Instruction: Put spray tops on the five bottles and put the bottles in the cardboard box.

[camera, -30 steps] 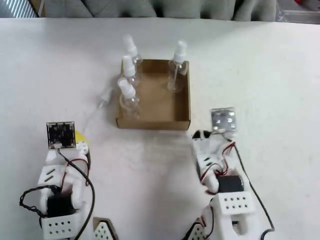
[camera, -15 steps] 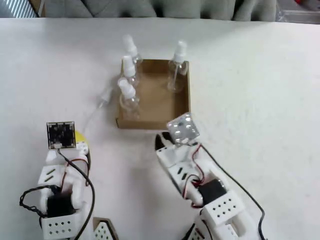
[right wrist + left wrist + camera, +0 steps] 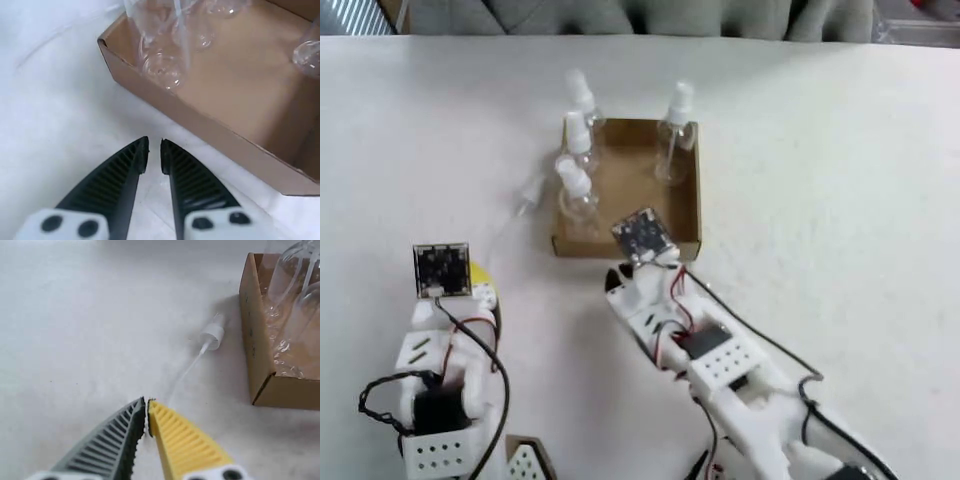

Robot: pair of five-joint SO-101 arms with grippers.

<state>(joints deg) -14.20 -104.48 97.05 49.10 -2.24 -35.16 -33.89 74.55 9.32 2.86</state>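
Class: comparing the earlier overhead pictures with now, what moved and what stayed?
The right gripper swung left across the table, from beside the cardboard box's right front corner to its near wall. Nothing was gripped or released. The left gripper, the bottles in the box and the loose spray top stayed put.

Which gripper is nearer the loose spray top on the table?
Left. The left gripper sits just short of the spray top's tube; the right gripper faces the cardboard box wall.
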